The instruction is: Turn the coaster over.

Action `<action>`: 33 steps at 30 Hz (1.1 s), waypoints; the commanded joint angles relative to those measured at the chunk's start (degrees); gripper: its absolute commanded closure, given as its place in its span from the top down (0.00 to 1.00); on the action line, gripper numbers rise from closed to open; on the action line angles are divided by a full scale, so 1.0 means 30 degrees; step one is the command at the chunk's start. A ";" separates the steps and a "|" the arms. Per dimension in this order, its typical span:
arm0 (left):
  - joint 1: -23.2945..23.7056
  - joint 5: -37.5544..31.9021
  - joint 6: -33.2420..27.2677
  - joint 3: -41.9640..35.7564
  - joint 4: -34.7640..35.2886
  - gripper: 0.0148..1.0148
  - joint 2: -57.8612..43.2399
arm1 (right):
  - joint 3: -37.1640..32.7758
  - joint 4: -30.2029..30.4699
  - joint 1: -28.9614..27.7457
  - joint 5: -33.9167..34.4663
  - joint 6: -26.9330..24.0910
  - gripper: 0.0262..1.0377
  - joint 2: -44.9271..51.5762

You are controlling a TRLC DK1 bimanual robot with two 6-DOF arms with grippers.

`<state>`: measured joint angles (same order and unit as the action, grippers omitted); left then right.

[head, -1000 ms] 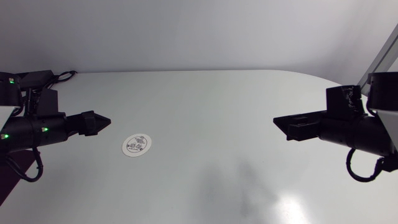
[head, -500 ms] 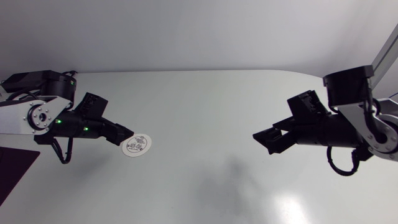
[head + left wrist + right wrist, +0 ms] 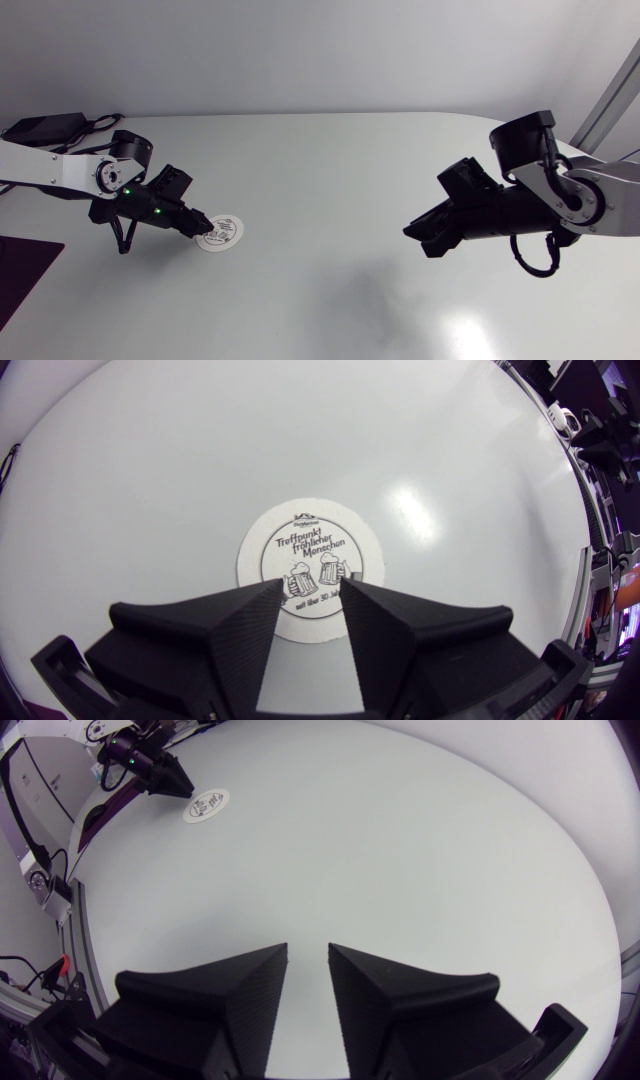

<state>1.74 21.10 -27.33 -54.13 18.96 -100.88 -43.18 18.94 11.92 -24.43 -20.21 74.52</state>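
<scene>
White glossy table (image 3: 330, 170) carries a round white cardboard coaster (image 3: 222, 234), lying flat with its print up. At its edge sits the left gripper (image 3: 203, 227), fingers narrowly parted and holding nothing. Well apart, the right gripper (image 3: 417, 237) is also narrowly parted and empty.

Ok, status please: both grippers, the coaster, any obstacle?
Left gripper open, tips over coaster edge. Right gripper open, empty, far off. Coaster flat on table, print up. No obstacle seen.

Coaster (image 3: 221, 233) on the table (image 3: 330, 180) — left gripper (image 3: 201, 226) at its edge, right gripper (image 3: 415, 236) well apart.
</scene>
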 commanded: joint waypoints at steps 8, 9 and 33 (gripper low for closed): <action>0.0563 0.0261 -0.1788 -0.0766 0.1209 0.14 -0.1383 | -0.0724 0.0249 0.0537 -0.0120 -0.0530 0.02 0.1820; 0.0593 0.0261 -0.1993 -0.0766 0.1326 0.13 -0.1529 | -0.0783 0.0249 0.0655 -0.0091 -0.0559 0.02 0.1878; -0.4827 0.0407 -0.1495 -0.4076 0.3494 0.13 -0.4342 | -0.2658 0.0015 0.1914 -0.0530 -0.1057 0.02 0.4984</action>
<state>-11.09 21.32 -32.95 -64.60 28.01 -111.85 -49.65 19.07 16.95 -25.52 -22.15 87.29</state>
